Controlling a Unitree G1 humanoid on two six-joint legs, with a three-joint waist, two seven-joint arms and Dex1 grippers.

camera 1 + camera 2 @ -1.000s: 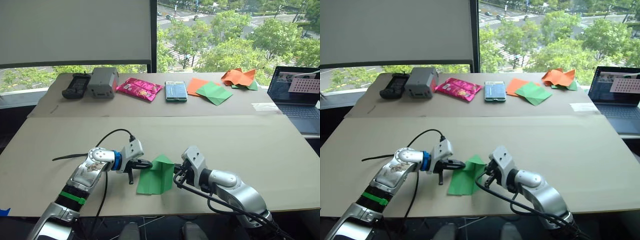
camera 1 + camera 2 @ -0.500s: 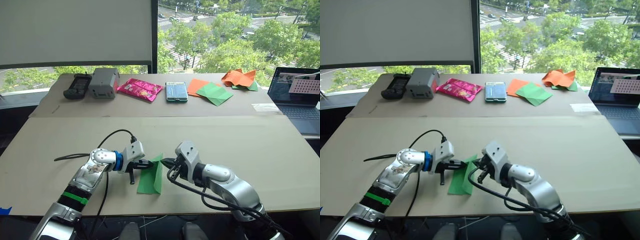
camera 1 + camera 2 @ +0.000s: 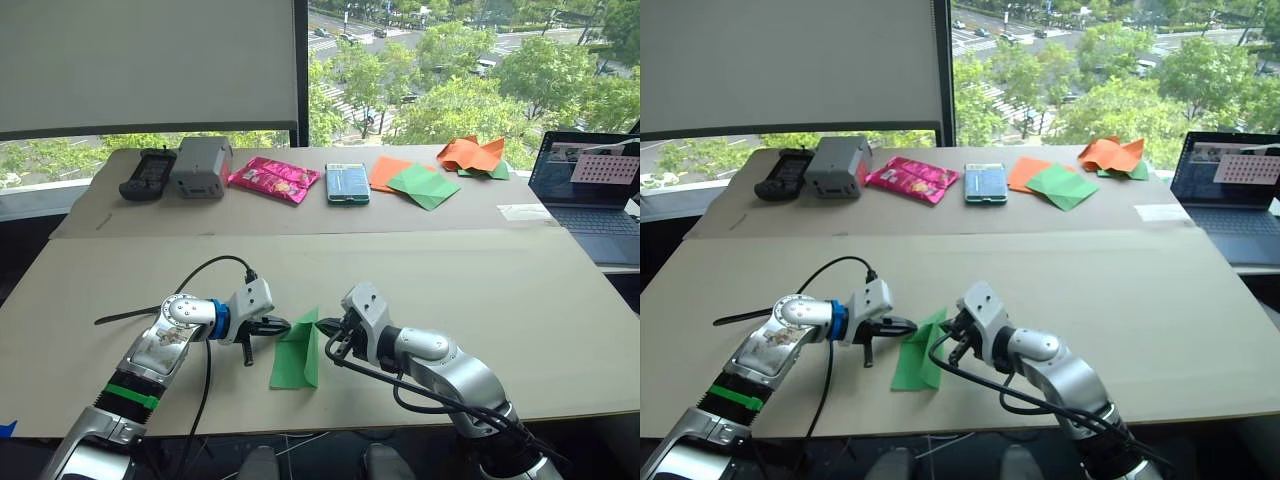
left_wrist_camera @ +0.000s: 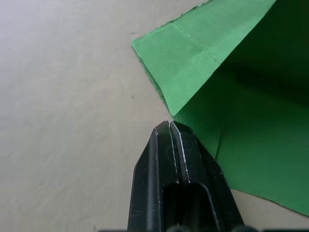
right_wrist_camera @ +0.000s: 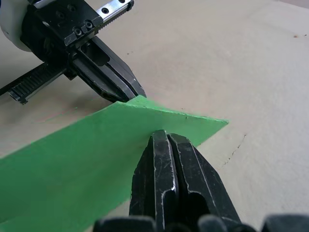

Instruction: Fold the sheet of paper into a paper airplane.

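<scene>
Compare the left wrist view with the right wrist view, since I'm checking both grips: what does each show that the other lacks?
Left wrist view: a creased folded flap of the thin bright green sheet of paper, the shut left gripper at its edge. Right wrist view: the shut right gripper on a raised paper edge, the left gripper beyond it. Both: green paper on the beige table.

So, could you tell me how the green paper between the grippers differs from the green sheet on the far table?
The sheet of paper is folded into a narrow strip with one flap raised; the green sheet lies flat and open. The first sits at the near table's front, both grippers' tips at it; the second lies untouched, overlapping an orange sheet. Both are bright green.
</scene>
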